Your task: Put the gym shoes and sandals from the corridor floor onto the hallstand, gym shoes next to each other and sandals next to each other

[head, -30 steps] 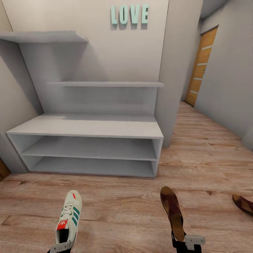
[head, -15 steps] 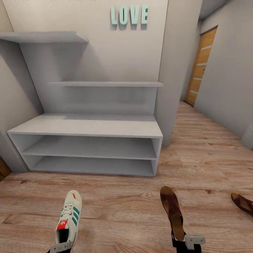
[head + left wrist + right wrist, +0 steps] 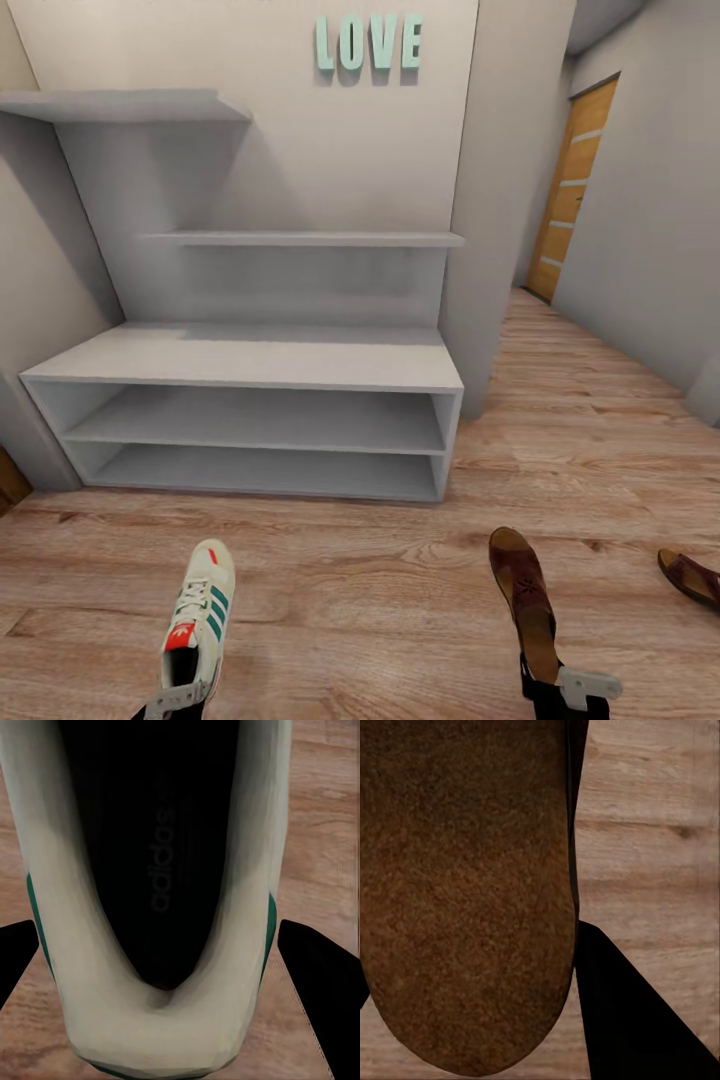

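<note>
Two shoes ride heel-first in your hands, the cream-white green-striped lace-up sneaker [image 3: 197, 625] gripped by the left hand [image 3: 176, 700] at lower left, the dark-brown leather sandal [image 3: 528, 615] by the right hand [image 3: 570, 692] at lower right, toes toward the light-grey hallstand [image 3: 250, 360], ready for shelving.

Both shelf slots and the top of the hallstand [image 3: 250, 360] lie bare, with open corridor floor [image 3: 350, 600] before its front edge, and a wall shelf [image 3: 300, 239] overhanging the top.
</note>
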Available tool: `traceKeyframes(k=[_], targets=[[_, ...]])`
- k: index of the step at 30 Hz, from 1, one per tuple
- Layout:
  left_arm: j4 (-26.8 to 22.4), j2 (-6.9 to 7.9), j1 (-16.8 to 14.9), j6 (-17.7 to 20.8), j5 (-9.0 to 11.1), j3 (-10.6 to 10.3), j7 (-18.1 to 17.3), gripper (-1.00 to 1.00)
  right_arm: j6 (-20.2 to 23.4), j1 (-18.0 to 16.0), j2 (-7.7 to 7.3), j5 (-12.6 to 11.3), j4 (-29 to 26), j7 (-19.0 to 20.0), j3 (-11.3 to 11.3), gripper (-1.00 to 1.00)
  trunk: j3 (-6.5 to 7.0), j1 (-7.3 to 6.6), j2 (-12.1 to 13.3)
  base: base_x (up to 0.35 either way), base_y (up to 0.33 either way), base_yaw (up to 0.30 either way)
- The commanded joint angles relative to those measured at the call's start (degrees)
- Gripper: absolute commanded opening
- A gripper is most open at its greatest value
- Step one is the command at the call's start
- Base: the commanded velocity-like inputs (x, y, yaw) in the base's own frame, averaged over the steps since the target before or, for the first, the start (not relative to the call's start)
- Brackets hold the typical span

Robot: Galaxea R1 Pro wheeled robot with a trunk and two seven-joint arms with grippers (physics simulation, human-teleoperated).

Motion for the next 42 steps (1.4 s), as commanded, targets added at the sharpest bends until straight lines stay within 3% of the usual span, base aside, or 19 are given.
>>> traceKeyframes(k=[1,2,6,9,13,19,22,27,33,42], targets=[[0.02,-0.05,-0.11,0.04,0.44,0.18,-0.66,-1.0,-0.06,-0.02,-0.45,0.37,-0.03,-0.02,-0.81,-1.0,-0.05,-0.01,-0.02,0.0,0.0,0.0],[-0.22,-0.08,-0.25,0.4,0.4,0.06,-0.71,-1.0,-0.04,-0.02,-1.34,0.32,-0.37,0.02,-3.02,-1.0,-0.05,-0.01,-0.02,0.0,0.0,0.0],[-0.92,-0.27,-1.9,3.33,0.0,-0.09,-0.83,-1.0,0.16,-0.02,-3.1,0.21,-2.2,0.73,-8.46,-1.0,-0.05,-0.01,-0.02,0.0,0.0,0.0],[-1.28,-0.55,-6.03,10.13,-0.76,-0.16,-1.21,-1.0,0.87,-0.02,-4.18,0.25,-3.73,2.12,-13.04,-1.0,-0.05,-0.01,-0.02,0.0,0.0,0.0],[-1.47,-0.81,-11.45,18.47,-1.31,-0.27,-2.05,-1.0,4.16,-0.02,-6.13,0.2,-4.61,2.94,-17.01,-1.0,-0.05,-0.01,-0.02,0.0,0.0,0.0],[-1.47,-1.19,-18.91,26.94,-1.96,-1.07,-3.0,-1.0,11.62,-0.02,-7.79,0.14,-7.44,3.21,-18.89,-1.0,-0.05,-0.01,-0.02,0.0,0.0,0.0],[-1.4,-1.4,-23.2,33.31,-2.31,-3.31,-3.14,-1.0,13.97,-0.02,-7.86,0.13,-8.58,3.24,-19.14,-1.0,-0.05,-0.01,-0.02,0.0,0.0,0.0],[-1.44,-1.89,-27.26,39.28,-2.42,-6.56,-2.74,-1.0,14.97,-0.02,-7.39,0.13,-9.58,3.27,-18.96,-1.0,-0.05,-0.01,-0.02,0.0,0.0,0.0],[-1.52,-1.99,-29.12,41.01,-2.5,-7.82,-2.41,-1.0,15.43,-0.02,-5.14,0.2,-12.62,3.26,-18.69,-1.0,-0.05,-0.01,-0.02,0.0,0.0,0.0],[-5.91,-1.53,-28.77,41.58,-2.41,-7.97,-2.78,-1.0,18.06,-0.02,-4.8,0.21,-13.25,3.26,-18.75,-1.0,-0.05,-0.01,-0.02,0.0,0.0,0.0]])
